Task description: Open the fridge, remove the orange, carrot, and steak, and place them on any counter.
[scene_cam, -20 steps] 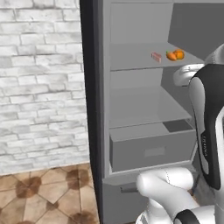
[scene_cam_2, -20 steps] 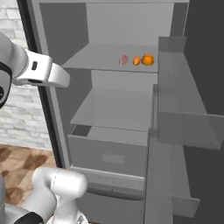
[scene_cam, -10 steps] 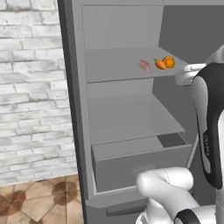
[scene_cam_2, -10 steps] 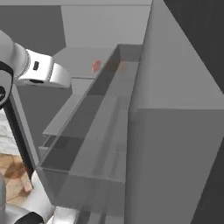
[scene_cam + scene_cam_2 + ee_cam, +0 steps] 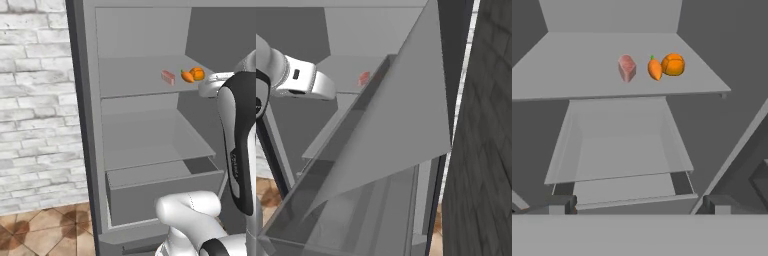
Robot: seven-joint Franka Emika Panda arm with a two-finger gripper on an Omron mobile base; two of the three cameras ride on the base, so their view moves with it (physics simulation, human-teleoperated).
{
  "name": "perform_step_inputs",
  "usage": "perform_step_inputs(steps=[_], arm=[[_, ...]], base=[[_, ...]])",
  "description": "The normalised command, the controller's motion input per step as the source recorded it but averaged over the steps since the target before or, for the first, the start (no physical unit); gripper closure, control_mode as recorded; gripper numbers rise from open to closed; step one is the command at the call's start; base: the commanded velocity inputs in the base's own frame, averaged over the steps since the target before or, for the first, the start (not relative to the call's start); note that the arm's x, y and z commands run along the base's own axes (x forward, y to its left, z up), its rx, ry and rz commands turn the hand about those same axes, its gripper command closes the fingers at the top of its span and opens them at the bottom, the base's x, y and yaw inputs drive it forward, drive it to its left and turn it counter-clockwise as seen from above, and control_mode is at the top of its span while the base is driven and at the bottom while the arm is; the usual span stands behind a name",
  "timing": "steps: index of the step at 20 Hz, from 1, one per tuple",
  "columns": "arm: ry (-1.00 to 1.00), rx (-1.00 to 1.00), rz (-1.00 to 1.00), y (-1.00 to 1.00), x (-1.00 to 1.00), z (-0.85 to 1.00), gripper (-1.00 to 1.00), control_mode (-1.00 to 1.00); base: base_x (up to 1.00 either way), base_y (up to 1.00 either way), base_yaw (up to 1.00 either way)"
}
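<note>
The fridge [image 5: 89, 130] stands open, its light grey shelves and drawer showing. On its upper shelf [image 5: 582, 75] lie the steak [image 5: 627, 67], the carrot [image 5: 655, 69] and the orange [image 5: 673, 64] in a row, close together. From the left base they sit at the shelf's right: steak [image 5: 168, 76], carrot [image 5: 187, 76], orange [image 5: 197, 73]. My gripper [image 5: 639, 202] is open and empty, well short of the shelf and pointed at it, with the pulled-out drawer [image 5: 619, 150] below. The steak [image 5: 363, 77] shows faintly past the door. The counter is out of view.
The fridge door with its translucent bin [image 5: 381, 150] hangs open very close on the right. A white brick wall [image 5: 35, 110] is left of the fridge, over a brown tiled floor [image 5: 45, 235]. A dark wall [image 5: 486, 150] runs along the far right.
Both base views have shifted, so the camera has moved: the door bin now looms much closer on the right. The three foods lie as before. The gripper stays open.
</note>
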Motion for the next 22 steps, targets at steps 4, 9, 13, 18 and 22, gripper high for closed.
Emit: perform_step_inputs(steps=[4, 9, 13, 18, 22], arm=[[0.00, 0.00, 0.00, 0.00, 0.00, 0.00, -1.00, 1.00], [-0.01, 0.01, 0.00, 0.00, 0.55, -0.01, -1.00, -1.00], [-0.05, 0.02, 0.00, 0.00, 0.50, -0.03, -1.00, -1.00], [-0.02, 0.04, 0.00, 0.00, 0.46, -0.09, -1.00, -1.00], [0.00, 0.06, 0.00, 0.00, 0.41, -0.22, -1.00, -1.00]], base=[[0.56, 0.01, 0.00], [0.00, 0.00, 0.00], [0.00, 0.00, 0.00], [0.00, 0.00, 0.00], [0.00, 0.00, 0.00]])
